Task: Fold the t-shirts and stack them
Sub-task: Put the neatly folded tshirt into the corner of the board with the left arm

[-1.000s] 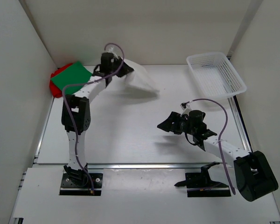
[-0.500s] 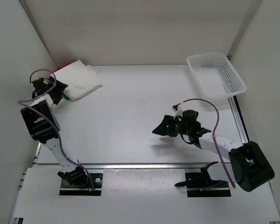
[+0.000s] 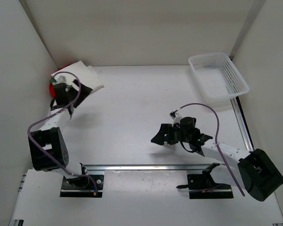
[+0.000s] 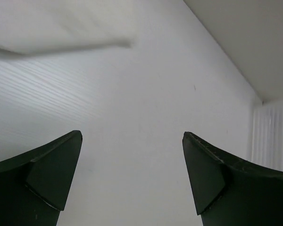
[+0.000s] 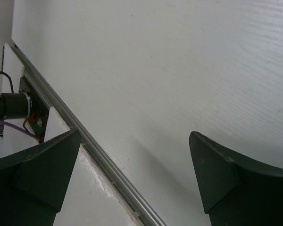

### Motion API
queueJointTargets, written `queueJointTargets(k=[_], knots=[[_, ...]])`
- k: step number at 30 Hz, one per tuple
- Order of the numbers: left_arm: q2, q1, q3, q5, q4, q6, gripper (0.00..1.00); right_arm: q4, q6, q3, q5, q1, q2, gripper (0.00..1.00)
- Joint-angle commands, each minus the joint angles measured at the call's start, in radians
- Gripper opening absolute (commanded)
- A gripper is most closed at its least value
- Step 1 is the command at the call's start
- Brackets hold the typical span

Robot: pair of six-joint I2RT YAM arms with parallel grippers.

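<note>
A folded white t-shirt (image 3: 85, 75) lies in the far left corner on top of a red t-shirt (image 3: 52, 87), of which only an edge shows. My left gripper (image 3: 80, 98) hovers just near of that stack, open and empty. In the left wrist view its jaws (image 4: 132, 136) stand wide over bare table, with the white shirt's blurred edge (image 4: 61, 28) at the top left. Toward the middle right of the table, my right gripper (image 3: 158, 136) is open with nothing in it. The right wrist view shows those jaws (image 5: 134, 134) spread over the table's near part.
A white mesh basket (image 3: 218, 75) stands at the far right corner. A metal rail (image 5: 99, 155) runs along the table's near edge, with the left arm's base (image 5: 9, 107) on its near side. White walls close in the left, back and right sides.
The left gripper carried the white shirt to the far left stack, let it go and opened; it now hangs just near of the stack. The right gripper drifted nearer and left, opening a little wider.
</note>
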Motion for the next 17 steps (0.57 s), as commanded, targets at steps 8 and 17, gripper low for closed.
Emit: queueJointTargets(k=[8,17], knots=[[-0.223,-0.594,-0.241,-0.067,-0.063,0.057,0.99,0.026,-0.018,-0.102,0.076,0.049,-0.123,0.99],[-0.464,-0.759,-0.534,-0.127,-0.001,0.006,0.99,0.059,-0.027,-0.153,0.106,0.057,-0.171,0.99]])
